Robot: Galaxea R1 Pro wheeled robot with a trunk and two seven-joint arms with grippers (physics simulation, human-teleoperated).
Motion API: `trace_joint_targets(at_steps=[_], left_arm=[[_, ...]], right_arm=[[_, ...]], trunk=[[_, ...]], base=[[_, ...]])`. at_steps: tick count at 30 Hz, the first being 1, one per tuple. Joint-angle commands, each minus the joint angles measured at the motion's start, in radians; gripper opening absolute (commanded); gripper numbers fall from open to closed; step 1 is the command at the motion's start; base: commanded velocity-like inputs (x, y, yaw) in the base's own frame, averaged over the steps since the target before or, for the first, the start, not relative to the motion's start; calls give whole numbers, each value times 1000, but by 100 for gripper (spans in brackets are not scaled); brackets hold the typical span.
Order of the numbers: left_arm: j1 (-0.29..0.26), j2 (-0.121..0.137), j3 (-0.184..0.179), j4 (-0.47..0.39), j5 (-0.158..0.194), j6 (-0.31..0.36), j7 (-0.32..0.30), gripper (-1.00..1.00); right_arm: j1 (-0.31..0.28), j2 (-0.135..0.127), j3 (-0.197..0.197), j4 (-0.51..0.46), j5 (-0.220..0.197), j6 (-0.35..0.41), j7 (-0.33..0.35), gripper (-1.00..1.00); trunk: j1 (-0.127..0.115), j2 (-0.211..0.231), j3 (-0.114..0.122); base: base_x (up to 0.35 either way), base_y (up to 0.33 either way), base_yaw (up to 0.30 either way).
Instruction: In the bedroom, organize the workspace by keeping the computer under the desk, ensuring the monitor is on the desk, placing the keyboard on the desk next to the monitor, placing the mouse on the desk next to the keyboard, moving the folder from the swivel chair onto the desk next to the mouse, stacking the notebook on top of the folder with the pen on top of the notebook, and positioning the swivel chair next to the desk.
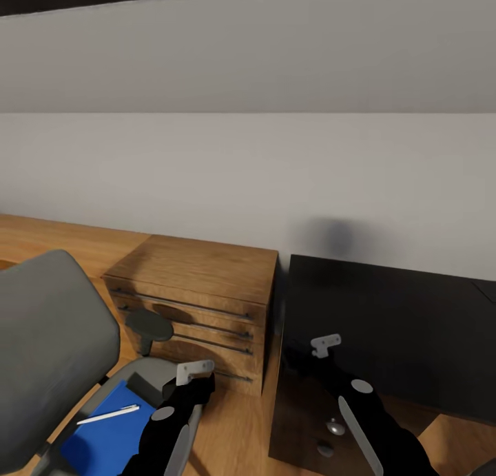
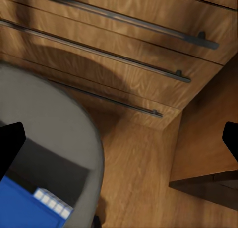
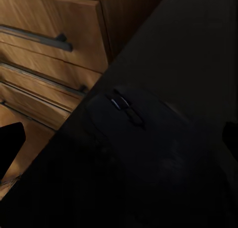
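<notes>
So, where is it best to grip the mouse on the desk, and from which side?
Across its two long flanks, coming from straight above. The mouse lies flat on the desk, a low rounded lump, directly between the right end effector's spread fingers.

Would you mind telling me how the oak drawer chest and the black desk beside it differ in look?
The oak drawer chest is warm light wood; the desk is plain black. The chest's drawers carry long dark bar handles, while the desk's drawers have small round silver knobs. The chest's top sits slightly lower than the desk's. Both stand side by side against the grey wall.
</notes>
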Motion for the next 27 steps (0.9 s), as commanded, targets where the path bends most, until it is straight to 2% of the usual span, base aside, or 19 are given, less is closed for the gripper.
trace_joint_targets(at_steps=[1,5,12,15,17,18,21,22,23,24,27], left_arm=[[-1,0,-2,-1,9,4,9,100],[-1,0,-2,-1,9,4,9,100],[-1,0,-2,-1,9,4,9,100],[-1,0,-2,-1,9,3,9,100],[-1,0,-2,-1,9,3,9,100],[-1,1,-2,-1,9,3,9,100],[-1,4,-2,-1,8,2,9,100],[-1,5,-2,-1,8,1,9,100],[-1,5,-2,-1,8,1,9,100],[-1,6,-2,-1,9,2,9,100],[-1,6,-2,-1,9,2,9,100]], right_arm=[[-1,-1,1,-2,-8,2,0,100],[-1,-3,0,-2,-8,-11,-1,100],[0,-5,-2,-9,-9,-84,-11,100],[5,-4,-2,-46,-10,-104,-47,100],[21,-3,-1,-87,-13,-96,-114,100],[35,-2,-1,-119,-16,-79,-176,100],[51,-1,0,-165,-21,-46,-276,100],[57,1,2,-190,-26,-26,-336,100],[62,3,2,-208,-37,-12,-387,100],[70,5,2,-238,-75,10,-450,100],[76,5,1,-258,-116,29,-475,100]], trunk=[[-4,7,2],[-19,35,15],[-19,35,15],[-19,35,15],[-19,35,15],[-19,35,15],[-19,35,15],[-19,35,15],[-19,35,15],[-19,35,15],[-19,35,15]], base=[[0,0,0],[0,0,0],[0,0,0],[0,0,0],[0,0,0],[0,0,0],[0,0,0],[0,0,0],[-6,0,0],[-125,0,0],[-202,0,0]])
